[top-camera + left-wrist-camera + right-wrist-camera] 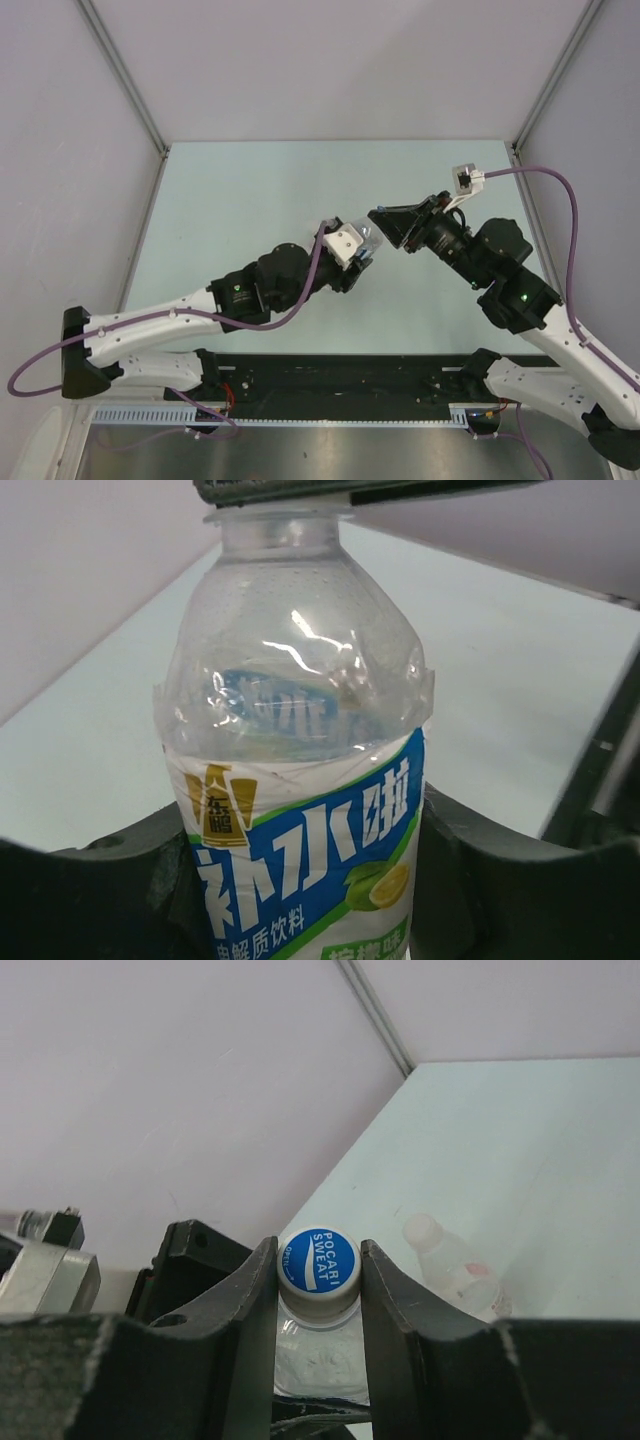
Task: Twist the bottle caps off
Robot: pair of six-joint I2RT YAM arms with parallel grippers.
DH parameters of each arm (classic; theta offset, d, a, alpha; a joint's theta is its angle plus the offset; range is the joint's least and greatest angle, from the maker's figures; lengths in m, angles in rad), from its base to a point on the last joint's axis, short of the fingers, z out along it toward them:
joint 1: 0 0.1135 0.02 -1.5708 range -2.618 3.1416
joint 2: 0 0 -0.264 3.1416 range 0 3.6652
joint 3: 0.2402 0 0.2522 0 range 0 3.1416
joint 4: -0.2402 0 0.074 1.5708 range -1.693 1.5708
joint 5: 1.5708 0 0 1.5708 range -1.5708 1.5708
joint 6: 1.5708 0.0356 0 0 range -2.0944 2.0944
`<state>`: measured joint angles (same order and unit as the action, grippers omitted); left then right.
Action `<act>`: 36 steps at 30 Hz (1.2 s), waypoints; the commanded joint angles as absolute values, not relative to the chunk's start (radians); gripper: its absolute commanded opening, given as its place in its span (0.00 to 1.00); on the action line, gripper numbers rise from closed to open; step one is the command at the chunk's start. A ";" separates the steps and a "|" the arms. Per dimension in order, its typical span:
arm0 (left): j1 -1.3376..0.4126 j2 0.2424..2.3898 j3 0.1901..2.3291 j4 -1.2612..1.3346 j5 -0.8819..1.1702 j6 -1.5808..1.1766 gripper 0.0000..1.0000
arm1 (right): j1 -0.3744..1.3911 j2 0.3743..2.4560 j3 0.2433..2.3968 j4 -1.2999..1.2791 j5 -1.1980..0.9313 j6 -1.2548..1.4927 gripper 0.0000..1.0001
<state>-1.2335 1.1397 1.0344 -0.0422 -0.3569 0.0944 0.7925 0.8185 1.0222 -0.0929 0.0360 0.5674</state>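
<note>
so my left gripper [310, 900] is clamped round the blue-label bottle [300, 680] over the middle of the table [250, 190], and my right gripper [320, 1295] pinches its blue cap [319, 1260], which is on the neck

Both arms meet over the middle of the surface [250, 200]. Left tool [360, 255]: a bottle [300, 780] sits between its fingers, gripped round the label, neck toward the right tool [385, 225]. Right tool: the cap [319, 1261] pinched between its two fingers. A second bottle [455, 1272] is on the surface beyond the cap, to its right in the right wrist view.
</note>
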 commanded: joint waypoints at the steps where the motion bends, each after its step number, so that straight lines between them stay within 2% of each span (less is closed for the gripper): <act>1: -1.200 1.043 1.015 -0.009 0.169 0.048 0.00 | 0.798 0.773 1.055 0.027 -0.124 0.419 0.00; 3: -1.158 1.028 1.025 -0.005 0.347 0.006 0.00 | 0.796 0.747 1.029 0.095 -0.243 0.382 0.00; 4: -1.108 1.029 1.035 -0.005 0.508 -0.070 0.00 | 0.795 0.736 1.020 0.109 -0.288 0.365 0.00; 7: -1.028 1.035 1.040 0.109 0.803 -0.204 0.00 | 0.793 0.723 1.009 0.140 -0.466 0.334 0.00; 14: -1.008 1.124 1.118 0.192 1.119 -0.337 0.00 | 0.792 0.762 1.011 0.202 -0.848 0.362 0.00; 19: -1.008 1.161 1.104 0.389 1.229 -0.488 0.00 | 0.796 0.747 1.012 0.229 -1.003 0.367 0.00; 26: -1.008 1.233 1.089 0.672 1.282 -0.688 0.00 | 0.793 0.764 1.012 0.256 -1.190 0.374 0.00; 31: -1.011 1.318 1.062 1.053 1.318 -0.983 0.00 | 0.789 0.775 1.015 0.278 -1.276 0.380 0.00; 36: -1.011 1.471 1.071 1.642 1.316 -1.437 0.00 | 0.799 0.804 1.015 0.325 -1.336 0.423 0.00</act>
<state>-1.0225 1.3766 1.0351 1.0248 1.4155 -1.0168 0.7799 0.7635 1.0214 0.3870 -1.1446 0.3538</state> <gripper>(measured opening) 0.593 0.366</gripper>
